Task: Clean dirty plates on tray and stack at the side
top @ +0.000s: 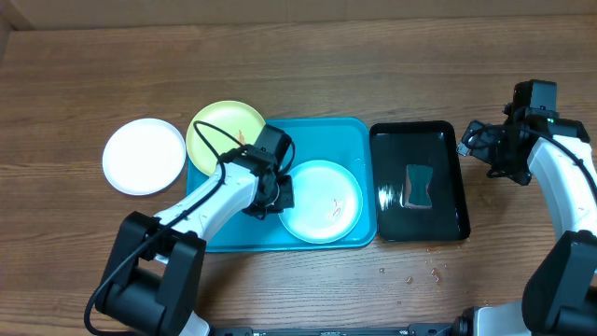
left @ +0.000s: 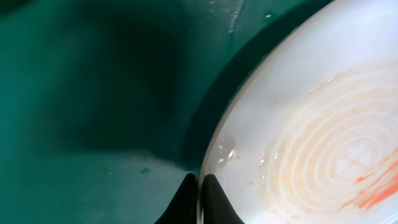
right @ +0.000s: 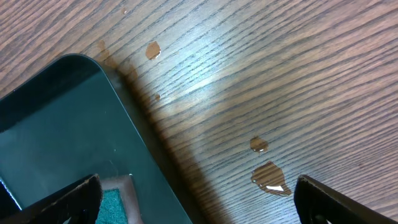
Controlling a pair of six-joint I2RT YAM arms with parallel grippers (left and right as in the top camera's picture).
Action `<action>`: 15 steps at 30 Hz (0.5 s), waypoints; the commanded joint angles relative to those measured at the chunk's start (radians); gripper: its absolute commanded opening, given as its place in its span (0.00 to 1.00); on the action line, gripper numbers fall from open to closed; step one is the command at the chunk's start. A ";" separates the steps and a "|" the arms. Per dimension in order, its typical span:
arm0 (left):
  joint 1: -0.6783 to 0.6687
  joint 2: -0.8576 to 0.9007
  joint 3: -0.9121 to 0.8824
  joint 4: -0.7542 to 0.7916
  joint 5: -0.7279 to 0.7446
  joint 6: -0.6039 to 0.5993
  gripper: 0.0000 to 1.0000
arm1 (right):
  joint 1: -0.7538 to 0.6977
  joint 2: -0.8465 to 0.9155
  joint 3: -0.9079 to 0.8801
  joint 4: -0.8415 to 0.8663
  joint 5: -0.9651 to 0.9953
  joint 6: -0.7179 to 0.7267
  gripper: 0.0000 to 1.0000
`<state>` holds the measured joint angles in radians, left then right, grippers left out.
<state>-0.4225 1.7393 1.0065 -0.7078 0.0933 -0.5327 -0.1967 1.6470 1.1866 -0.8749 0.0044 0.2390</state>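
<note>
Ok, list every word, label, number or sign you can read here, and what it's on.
None can be read.
The light blue plate, yellow-green plate, white plate, turquoise tray, black tray and sponge carry no print.
No legible marking shows on the left arm or right arm.

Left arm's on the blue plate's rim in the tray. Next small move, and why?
Probably open the left gripper, leaving the light blue round plastic plate in the turquoise rectangular plastic tray. Its jaws are shut on the plate's rim, orange smears show on it, and the open right gripper hovers by the black tray holding the green sponge.
</note>
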 commanded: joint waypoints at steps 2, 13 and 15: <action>0.011 0.005 -0.009 -0.020 -0.033 -0.043 0.04 | -0.004 -0.001 0.019 0.006 0.001 0.003 1.00; 0.011 0.005 -0.005 -0.051 -0.015 -0.066 0.05 | -0.004 -0.001 0.019 0.006 0.001 0.003 1.00; 0.011 0.005 -0.005 -0.051 -0.015 -0.066 0.05 | -0.004 -0.001 0.019 0.006 0.001 0.003 1.00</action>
<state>-0.4179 1.7393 1.0077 -0.7444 0.0933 -0.5785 -0.1967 1.6470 1.1866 -0.8749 0.0040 0.2386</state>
